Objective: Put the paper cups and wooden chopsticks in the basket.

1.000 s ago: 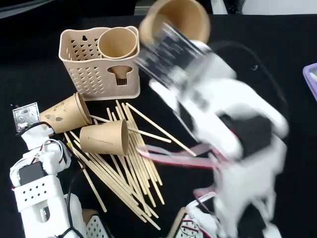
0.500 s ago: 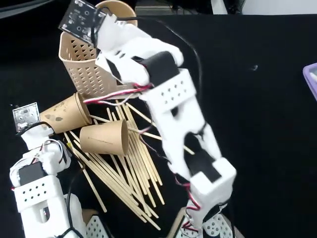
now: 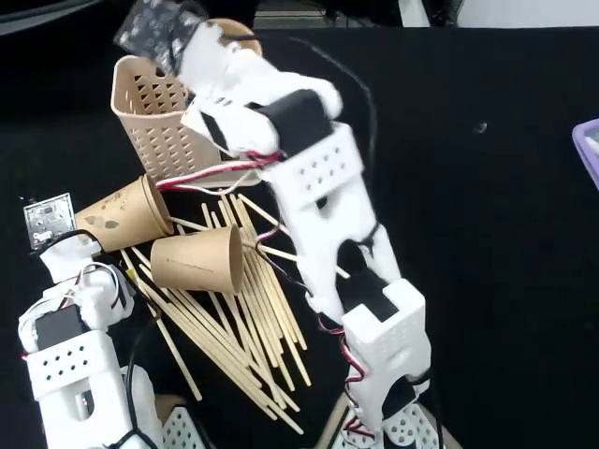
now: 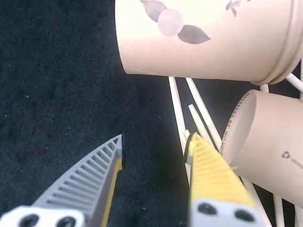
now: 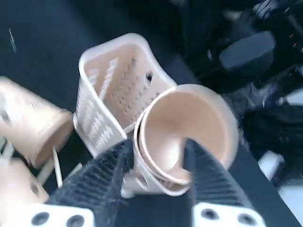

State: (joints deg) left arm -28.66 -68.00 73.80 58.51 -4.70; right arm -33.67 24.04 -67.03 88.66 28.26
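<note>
The left arm (image 3: 70,365) sits at the near left corner of the black table (image 3: 487,243). Its claw (image 4: 154,156) is partly open and holds nothing. It hangs low over bare cloth, with one finger above the edge of the chopsticks (image 4: 177,109).

Just beyond that claw lies the leaf cup (image 4: 203,38), on its side. In the high view it (image 3: 122,215) is left of centre, its mouth toward the basket side. The plain cup (image 3: 198,260) lies just beside it, also on its side, resting on the chopsticks (image 3: 239,318). In the left wrist view its base (image 4: 265,142) is close to the claw's yellow finger.

The chopsticks fan out in a loose heap, from below the basket toward the table's near edge.

The basket (image 3: 154,122) stands upright at the far left, behind the two lying cups. Two cups sit nested in one corner of it: the top cup (image 5: 189,127) inside the lower cup (image 5: 156,182), mouths up. The top cup's rim (image 3: 239,28) shows past the wrist in the high view.

The right arm (image 3: 318,187) stretches from the near centre of the table up over the basket. Its claw (image 5: 156,158) is spread, astride the near rim of the top cup. Whether a finger touches the cup cannot be told.

A purple tray (image 3: 588,150) pokes in at the far right edge.
</note>
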